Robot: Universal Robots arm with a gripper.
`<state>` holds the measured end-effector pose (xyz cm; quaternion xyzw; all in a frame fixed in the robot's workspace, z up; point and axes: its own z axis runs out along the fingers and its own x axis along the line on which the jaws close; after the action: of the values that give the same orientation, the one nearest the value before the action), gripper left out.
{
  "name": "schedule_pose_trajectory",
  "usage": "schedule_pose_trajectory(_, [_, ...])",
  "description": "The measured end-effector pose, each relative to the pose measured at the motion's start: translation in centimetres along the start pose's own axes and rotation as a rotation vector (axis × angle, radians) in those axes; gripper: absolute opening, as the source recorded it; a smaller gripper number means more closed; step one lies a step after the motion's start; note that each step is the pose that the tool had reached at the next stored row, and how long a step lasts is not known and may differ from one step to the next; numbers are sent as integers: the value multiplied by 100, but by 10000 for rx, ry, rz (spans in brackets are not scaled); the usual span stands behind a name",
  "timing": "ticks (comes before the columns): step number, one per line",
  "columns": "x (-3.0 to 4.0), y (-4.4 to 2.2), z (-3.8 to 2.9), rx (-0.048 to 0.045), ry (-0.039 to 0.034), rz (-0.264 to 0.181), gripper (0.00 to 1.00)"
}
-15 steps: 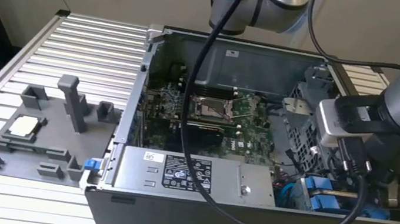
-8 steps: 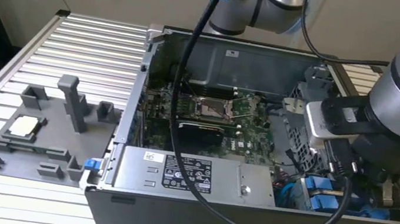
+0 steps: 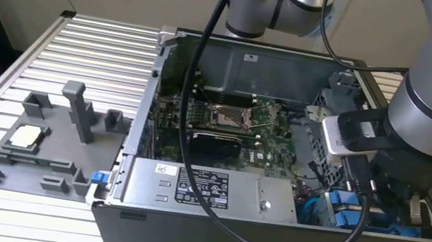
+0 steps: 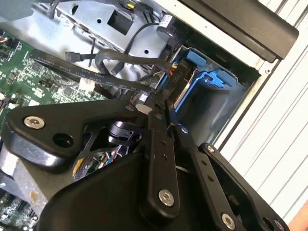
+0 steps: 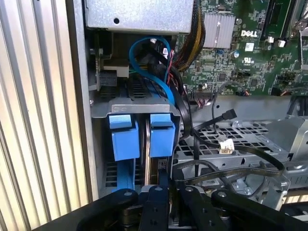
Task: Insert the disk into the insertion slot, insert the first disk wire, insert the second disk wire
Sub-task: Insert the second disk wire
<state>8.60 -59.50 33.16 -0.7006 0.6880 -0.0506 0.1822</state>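
Observation:
The disk (image 5: 151,149) sits edge-on in the insertion slot (image 5: 139,107), between the two bright blue tabs of its carrier (image 5: 161,137). In the second wrist view the blue carrier (image 4: 198,62) lies deep in the grey bay by the case corner. My gripper (image 5: 162,168) is right at the disk's near end. Its black fingers (image 4: 166,144) are drawn together on the plug of a flat black disk wire (image 4: 86,77), which loops back across the case (image 5: 269,168). In the exterior view my arm (image 3: 429,127) reaches down into the case's right corner, above the blue parts (image 3: 348,214).
A loose wire with a black plug (image 5: 230,114) and one with a white plug (image 5: 226,144) lie over the perforated metal shelf. The grey power-supply box (image 3: 205,190) and the green motherboard (image 3: 225,122) flank the bay. A grey fixture tray (image 3: 40,146) stands on the exterior view's left.

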Motion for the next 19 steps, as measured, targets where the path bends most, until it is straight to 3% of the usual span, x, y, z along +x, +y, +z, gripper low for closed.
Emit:
schedule_pose_trajectory(10, [16, 32, 79, 17, 142, -51, 16])
schedule_pose_trajectory(19, [18, 35, 87, 17, 137, -50, 16])
